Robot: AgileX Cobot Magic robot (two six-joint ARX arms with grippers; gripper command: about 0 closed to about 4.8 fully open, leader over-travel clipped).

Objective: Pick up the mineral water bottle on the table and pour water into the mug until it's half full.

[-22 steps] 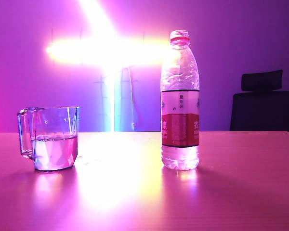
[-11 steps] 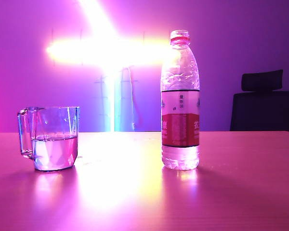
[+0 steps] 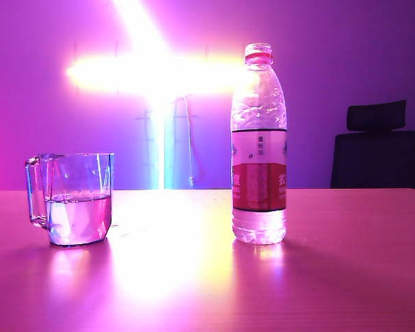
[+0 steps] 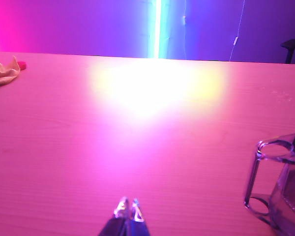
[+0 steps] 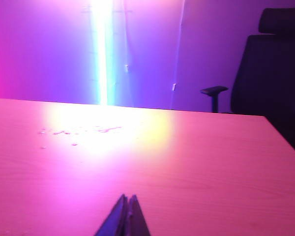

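- The table (image 3: pixel 194 277) is wide and wooden, lit pink and purple, with a strong glare on its middle.
- A black office chair (image 3: pixel 379 149) stands behind the table, on the right of the exterior view.
- The mineral water bottle (image 3: pixel 259 145) stands upright right of the middle, without a cap, with water in it.
- The mug (image 3: pixel 72 199) stands well apart to the left of the bottle, handle turned away from it, water up to about half.
- The left gripper (image 4: pixel 128 209) is low over the table near the mug, fingertips together, holding nothing.
- The right gripper (image 5: pixel 126 205) is low over bare table, its fingers pressed together, empty.
- A crumpled cloth (image 4: pixel 2 71) lies at the far table edge in the left wrist view.
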